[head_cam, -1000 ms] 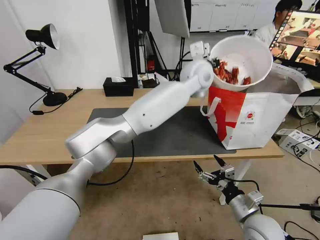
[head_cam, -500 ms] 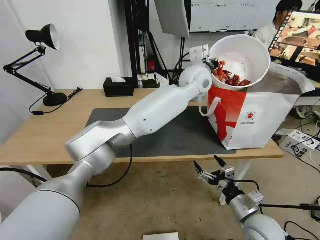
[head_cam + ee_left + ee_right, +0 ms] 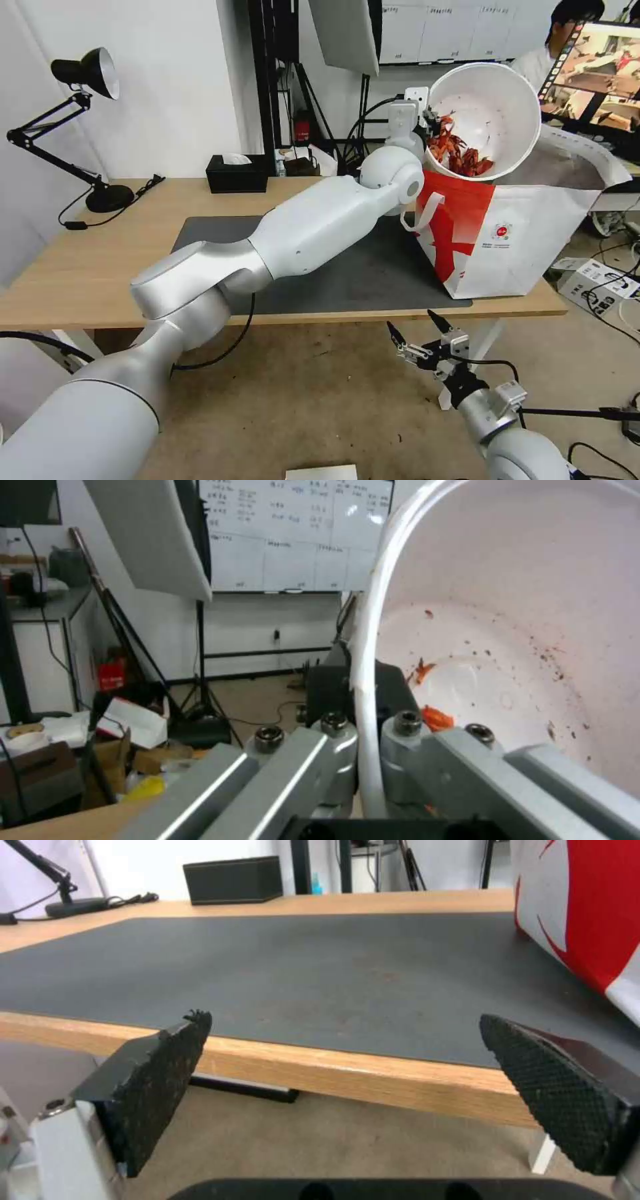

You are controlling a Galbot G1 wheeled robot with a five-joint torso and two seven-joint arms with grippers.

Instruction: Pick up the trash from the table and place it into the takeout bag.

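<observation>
My left gripper (image 3: 427, 123) is shut on the rim of the white round bowl (image 3: 497, 100), which it holds tipped steeply over the open mouth of the red-and-white takeout bag (image 3: 507, 233). Red crayfish shells (image 3: 460, 155) lie heaped at the bowl's low edge. In the left wrist view the bowl's rim (image 3: 365, 680) runs between the fingers (image 3: 333, 760), and the inside is stained with a few red scraps. The bag stands on the right end of the table (image 3: 80, 273). My right gripper (image 3: 417, 333) hangs open in front of the table's front edge, holding nothing.
A dark grey mat (image 3: 360, 267) covers the table's middle. A black tissue box (image 3: 237, 173) stands at the back, and a black desk lamp (image 3: 87, 73) at the far left. Stands, cables and a monitor are behind the table.
The left wrist has risen and turned, so the bowl is tipped more steeply over the bag and the shells have slid to its low edge. The right arm has not moved.
</observation>
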